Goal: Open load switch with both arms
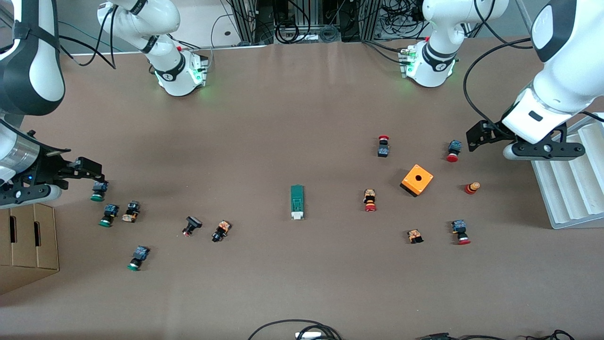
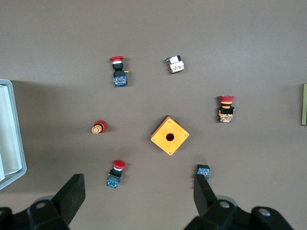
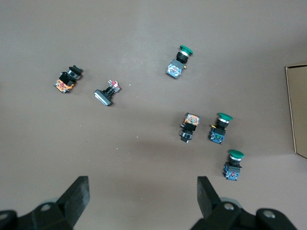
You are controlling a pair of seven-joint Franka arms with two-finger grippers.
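Narrow green rectangular load switch (image 2: 304,104) cut by left wrist view's edge, only sliver showing. Pale markings on it too small to read in front view. White ribbed plastic tray (image 1: 573,179) and brown cardboard box (image 1: 26,245) run off frame.

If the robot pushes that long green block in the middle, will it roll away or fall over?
Probably neither. The load switch lies flat on its long side on the table, so it should slide, not roll or tip. It looks like stiff plastic and likely light, so a push near one end might spin it. Its white end piece may shift.
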